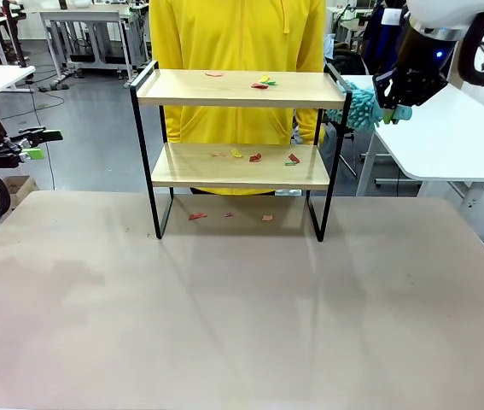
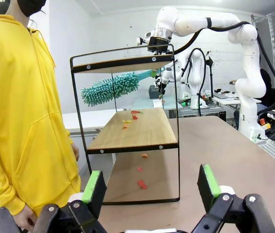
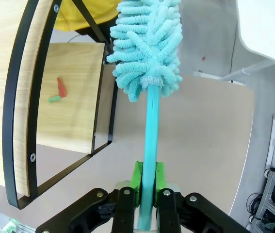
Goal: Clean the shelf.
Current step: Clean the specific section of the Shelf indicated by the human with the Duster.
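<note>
shelf [image 1: 190, 89]: light wood, black frame | duster [image 3: 147, 43]: teal | scraps [image 1: 259, 85]: red, yellow, green

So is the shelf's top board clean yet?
Not clean: red, yellow and green scraps lie on the shelf's top board; the duster is off its right end.

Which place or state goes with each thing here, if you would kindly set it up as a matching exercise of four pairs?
Things: 1 duster; 2 left gripper; 3 shelf; 4 person.
States: A open, holding nothing; B on the table, scraps on both boards; C behind the shelf, in yellow; D clamped in the right gripper.
Pairs: 1-D; 2-A; 3-B; 4-C.
</note>
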Robot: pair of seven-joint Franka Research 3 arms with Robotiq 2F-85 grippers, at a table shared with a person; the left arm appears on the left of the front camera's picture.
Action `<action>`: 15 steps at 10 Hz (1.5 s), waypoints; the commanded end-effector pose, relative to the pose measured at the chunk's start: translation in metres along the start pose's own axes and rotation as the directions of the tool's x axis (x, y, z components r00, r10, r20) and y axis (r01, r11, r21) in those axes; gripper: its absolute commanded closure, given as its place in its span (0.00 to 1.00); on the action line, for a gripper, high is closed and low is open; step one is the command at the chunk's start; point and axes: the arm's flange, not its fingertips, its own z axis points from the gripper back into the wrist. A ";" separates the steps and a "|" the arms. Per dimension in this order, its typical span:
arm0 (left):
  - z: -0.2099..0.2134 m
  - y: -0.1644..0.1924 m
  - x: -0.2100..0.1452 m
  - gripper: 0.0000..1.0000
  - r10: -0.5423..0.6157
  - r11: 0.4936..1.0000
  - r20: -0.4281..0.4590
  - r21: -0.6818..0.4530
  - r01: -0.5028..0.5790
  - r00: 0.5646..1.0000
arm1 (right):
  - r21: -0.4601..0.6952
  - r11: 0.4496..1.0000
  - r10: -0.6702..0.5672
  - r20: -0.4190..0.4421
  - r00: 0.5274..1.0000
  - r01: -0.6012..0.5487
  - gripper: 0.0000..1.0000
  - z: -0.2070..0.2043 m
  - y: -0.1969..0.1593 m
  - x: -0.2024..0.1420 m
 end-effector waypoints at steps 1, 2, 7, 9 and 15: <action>0.000 0.000 0.002 0.00 -0.003 1.000 -0.006 0.004 0.003 1.000 | -0.006 1.000 0.006 0.006 1.000 -0.006 1.00 0.003 0.001 0.000; 0.000 0.000 0.002 0.00 -0.003 1.000 -0.006 0.004 0.003 1.000 | -0.006 1.000 0.006 0.006 1.000 -0.006 1.00 0.003 0.001 0.000; 0.000 0.000 0.002 0.00 -0.003 1.000 -0.006 0.004 0.003 1.000 | -0.041 0.987 0.146 -0.155 0.977 -0.154 0.87 0.066 -0.087 -0.028; 0.000 0.000 0.002 0.00 -0.003 1.000 -0.006 0.004 0.003 1.000 | -0.066 0.956 0.253 -0.308 0.917 -0.286 0.87 0.091 -0.120 -0.050; 0.000 0.000 0.002 0.00 -0.003 1.000 -0.006 0.004 0.003 1.000 | 0.240 0.666 0.685 -0.573 0.450 -0.706 0.87 0.087 -0.096 -0.142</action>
